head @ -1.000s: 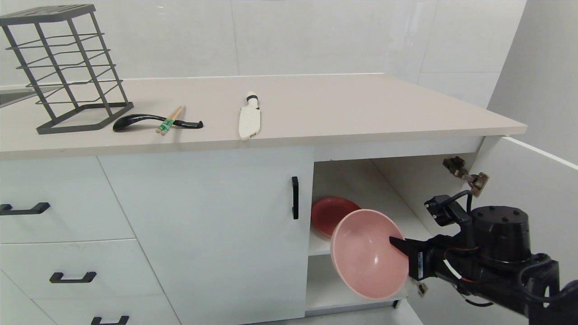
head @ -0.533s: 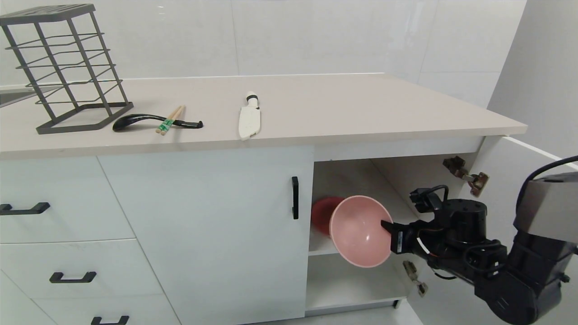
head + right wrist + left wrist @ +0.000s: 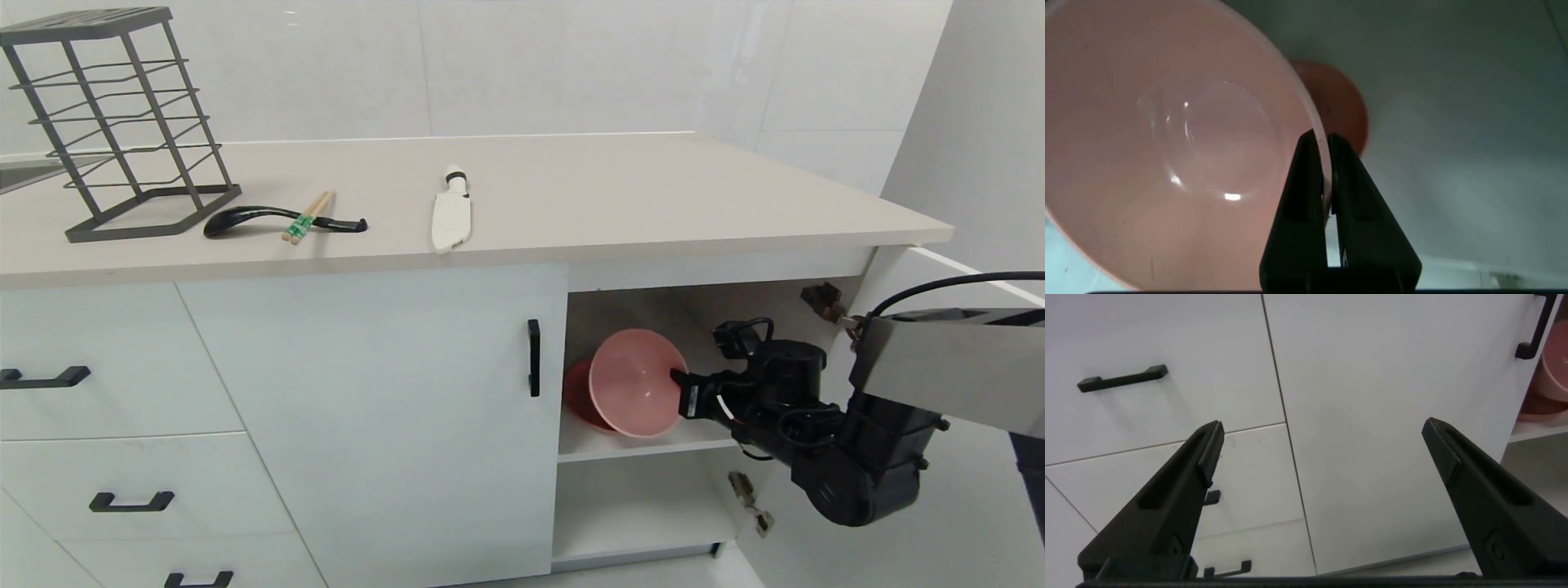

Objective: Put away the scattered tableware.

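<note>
While a wire rack (image 3: 114,122), black spoon (image 3: 245,219), chopsticks (image 3: 309,216) and white knife (image 3: 451,216) lie left on the counter (image 3: 653,188), the left gripper (image 3: 1323,482) hangs wide open and empty before the drawer fronts (image 3: 1167,416). Farther right, the right gripper (image 3: 679,382) clamps the rim of the pink bowl (image 3: 633,384), holding it on edge, likely to slide it onto the open cupboard's upper shelf (image 3: 710,435) beside a red dish (image 3: 576,392); the right wrist view shows its fingers (image 3: 1306,188) straddling that rim.

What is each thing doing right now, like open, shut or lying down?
Pink bowl: tipped on edge, held by its rim.
Right gripper: jaws shut on pink bowl.
Left gripper: jaws open.
Red plate: lying on the shelf.
Right cupboard door: open.
Left cupboard door: shut.
Knife: lying flat.
Ladle: lying flat.
Chopsticks: lying across ladle.
</note>
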Motion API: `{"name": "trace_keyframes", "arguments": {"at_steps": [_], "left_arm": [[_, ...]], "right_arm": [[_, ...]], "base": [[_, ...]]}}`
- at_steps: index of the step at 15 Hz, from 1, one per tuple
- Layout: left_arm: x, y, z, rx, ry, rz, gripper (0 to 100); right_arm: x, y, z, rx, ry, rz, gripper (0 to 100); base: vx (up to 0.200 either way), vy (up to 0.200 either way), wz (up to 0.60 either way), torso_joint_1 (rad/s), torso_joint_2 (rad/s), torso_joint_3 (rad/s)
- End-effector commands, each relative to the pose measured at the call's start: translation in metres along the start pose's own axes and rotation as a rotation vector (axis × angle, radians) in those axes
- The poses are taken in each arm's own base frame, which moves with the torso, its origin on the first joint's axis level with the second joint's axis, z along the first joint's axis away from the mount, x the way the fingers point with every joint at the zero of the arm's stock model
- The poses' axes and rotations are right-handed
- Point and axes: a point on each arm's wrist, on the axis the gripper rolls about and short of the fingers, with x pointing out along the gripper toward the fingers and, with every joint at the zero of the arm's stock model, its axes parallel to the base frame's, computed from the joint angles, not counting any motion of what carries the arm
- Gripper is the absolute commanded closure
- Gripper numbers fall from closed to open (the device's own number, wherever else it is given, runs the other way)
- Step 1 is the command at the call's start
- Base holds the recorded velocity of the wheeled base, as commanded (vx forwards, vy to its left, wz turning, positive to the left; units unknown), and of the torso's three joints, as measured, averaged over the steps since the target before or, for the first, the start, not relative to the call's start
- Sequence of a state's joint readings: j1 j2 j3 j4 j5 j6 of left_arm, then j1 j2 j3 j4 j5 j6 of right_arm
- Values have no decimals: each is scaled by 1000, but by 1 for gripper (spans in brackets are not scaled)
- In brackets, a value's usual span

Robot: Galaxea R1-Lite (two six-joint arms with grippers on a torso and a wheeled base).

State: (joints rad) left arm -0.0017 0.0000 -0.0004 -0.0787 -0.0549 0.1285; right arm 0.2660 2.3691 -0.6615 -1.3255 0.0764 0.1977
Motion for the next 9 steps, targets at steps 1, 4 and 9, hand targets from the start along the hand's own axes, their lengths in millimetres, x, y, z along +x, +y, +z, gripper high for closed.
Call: {"name": "trace_keyframes", "arguments": {"at_steps": [1,4,9], "left_arm": [[0,0,0,0,1,0,0],[0,0,0,0,1,0,0],[0,0,0,-1,2,0,0]], "right_arm": [[21,-5,-9,2,0,-5,100],[41,-9,-6,4,-26,-5,100],[62,-15,-13,7,-16,-13,100]], "base": [[0,0,0,0,0,0],[0,0,0,0,0,0],[0,0,0,0,0,0]]}}
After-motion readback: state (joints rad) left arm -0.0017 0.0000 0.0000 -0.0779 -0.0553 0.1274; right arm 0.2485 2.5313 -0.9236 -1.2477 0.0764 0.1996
